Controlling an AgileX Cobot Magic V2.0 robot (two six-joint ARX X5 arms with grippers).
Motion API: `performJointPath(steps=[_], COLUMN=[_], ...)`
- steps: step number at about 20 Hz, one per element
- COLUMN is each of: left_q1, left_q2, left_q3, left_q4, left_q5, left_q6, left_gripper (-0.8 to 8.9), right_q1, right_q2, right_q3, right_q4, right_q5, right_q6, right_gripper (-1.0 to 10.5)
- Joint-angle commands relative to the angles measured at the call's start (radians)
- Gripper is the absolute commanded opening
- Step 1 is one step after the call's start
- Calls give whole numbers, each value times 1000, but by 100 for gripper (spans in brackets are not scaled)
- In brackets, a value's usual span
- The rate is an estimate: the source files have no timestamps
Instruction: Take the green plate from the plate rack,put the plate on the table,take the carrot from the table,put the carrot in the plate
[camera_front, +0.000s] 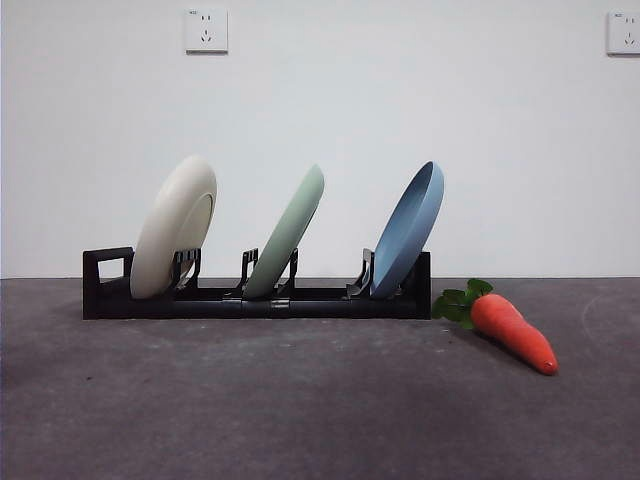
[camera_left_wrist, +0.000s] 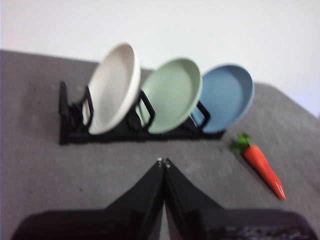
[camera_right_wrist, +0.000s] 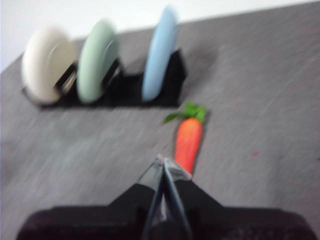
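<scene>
The front view looks level across the table at the plate rack (camera_front: 257, 290), close. Both wrist views look down on it from farther off, sharing the rack and the carrot (camera_right_wrist: 188, 142).

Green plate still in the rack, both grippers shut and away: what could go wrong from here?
1. The green plate leans in the middle slot of the plate rack between the cream-white plate and the blue plate; a wide approach may knock a neighbour.
2. Lifted askew, it might catch a prong and drag the rack.
3. The carrot lies just past the rack's blue-plate end; a plate set down there could bump it.
</scene>
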Motion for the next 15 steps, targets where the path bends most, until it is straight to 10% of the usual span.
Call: performJointPath(steps=[1, 12, 15], left_q1=[2, 2, 3], left_q2=[50, 214, 214], left_q3=[55, 245, 245], left_q4=[-60, -302, -302], left_q5=[54, 224, 222], left_q6=[87, 233, 224], left_gripper=[-6, 13, 425], right_q1=[2, 2, 1], right_q2=[67, 216, 216], right_q3=[82, 213, 213], right_q4=[-101, -368, -367], right_q5=[-69, -220, -213], right_q6=[-97, -212, -198], right_gripper=[-10, 15, 414])
